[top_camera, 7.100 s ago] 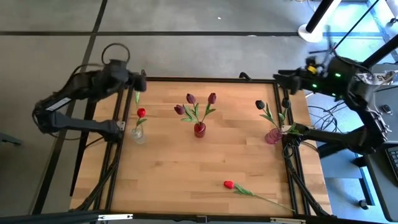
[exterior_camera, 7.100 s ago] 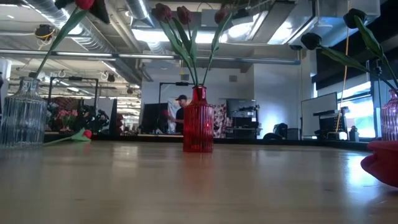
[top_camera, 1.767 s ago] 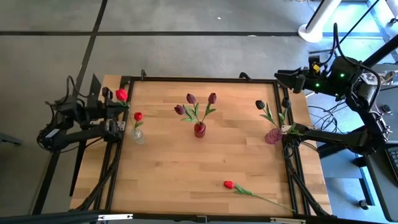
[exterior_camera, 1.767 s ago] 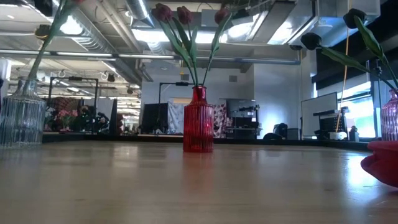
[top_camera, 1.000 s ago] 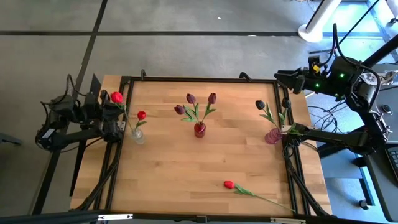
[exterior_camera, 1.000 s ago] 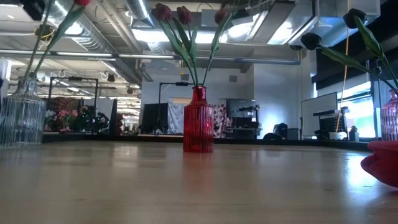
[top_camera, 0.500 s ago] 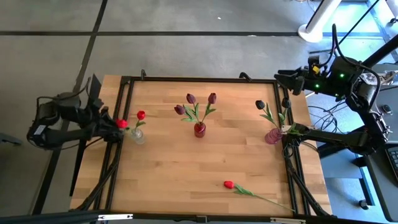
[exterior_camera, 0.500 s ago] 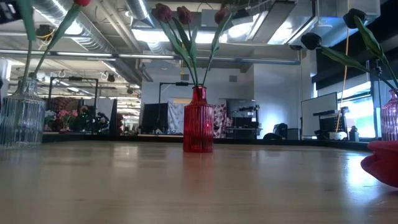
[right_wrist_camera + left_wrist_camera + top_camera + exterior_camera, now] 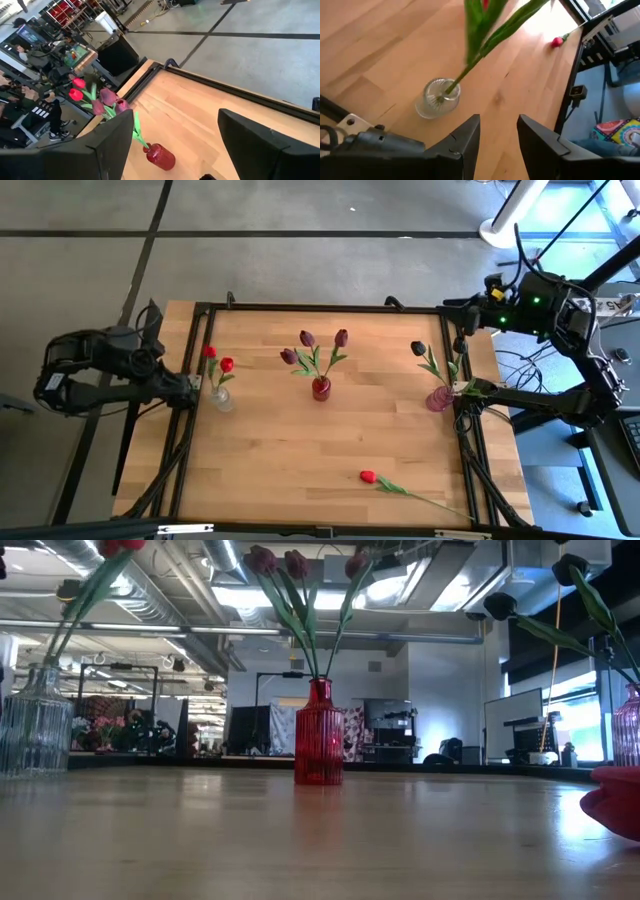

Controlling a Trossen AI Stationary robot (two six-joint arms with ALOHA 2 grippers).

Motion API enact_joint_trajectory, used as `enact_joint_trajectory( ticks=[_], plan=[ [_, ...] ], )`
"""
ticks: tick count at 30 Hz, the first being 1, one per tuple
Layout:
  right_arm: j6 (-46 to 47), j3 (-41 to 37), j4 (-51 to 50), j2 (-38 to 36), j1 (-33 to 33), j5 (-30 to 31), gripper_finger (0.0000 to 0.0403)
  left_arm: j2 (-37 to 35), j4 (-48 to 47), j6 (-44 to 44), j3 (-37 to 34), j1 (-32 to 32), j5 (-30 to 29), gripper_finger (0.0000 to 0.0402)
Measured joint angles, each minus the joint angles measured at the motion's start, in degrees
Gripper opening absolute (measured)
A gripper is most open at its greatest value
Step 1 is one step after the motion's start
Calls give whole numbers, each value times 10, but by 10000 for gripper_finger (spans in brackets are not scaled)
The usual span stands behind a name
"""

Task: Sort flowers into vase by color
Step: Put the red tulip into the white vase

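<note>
Grey floor surrounds a wooden desk (image 9: 330,440) edged by a black frame, seen from above. At the left of the frame the left arm is folded outside the desk edge, and its left pincer (image 9: 497,135) is seen in the wrist view with its two dark fingers parted and nothing between them, pointed down toward a clear glass vase (image 9: 221,397). Two red tulips (image 9: 218,359) are held in that vase, their stems leaning out of its neck. At the upper middle of the high view a red vase (image 9: 321,388) is set, with three maroon-purple tulips (image 9: 312,345) standing in it. Toward the right edge a pink vase (image 9: 438,399) is placed, carrying near-black tulips (image 9: 420,349). At the lower middle one loose red tulip (image 9: 368,476) is laid flat on the desk, its long stem trailing toward the lower right. At the upper right the right arm is held above the desk corner, and its right pincer (image 9: 172,150) is shown with its fingers spread wide and empty.
</note>
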Motion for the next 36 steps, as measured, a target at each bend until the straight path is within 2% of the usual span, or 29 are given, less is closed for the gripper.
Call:
enact_joint_trajectory(
  ticks=[2, 8, 13, 21, 28, 36],
  plan=[
    [0, 0, 0, 0, 0, -2, 289, 0, 5, 2, 0, 0, 6, 127],
    [0, 0, -5, -1, 0, -26, 289, 0, 29, -4, 5, 0, 110, 128],
    [0, 0, -5, -1, 0, -26, 289, 0, 47, -16, 5, 0, 155, 128],
    [0, 0, -5, -1, 0, -26, 289, 0, 237, -16, 5, 0, 203, 128],
    [0, 0, -5, -1, 0, -25, 289, 0, 420, -15, 5, 0, 209, 124],
    [0, 0, -34, 0, 0, -25, 289, 6, 564, -4, 5, 0, 202, 61]
  ],
)
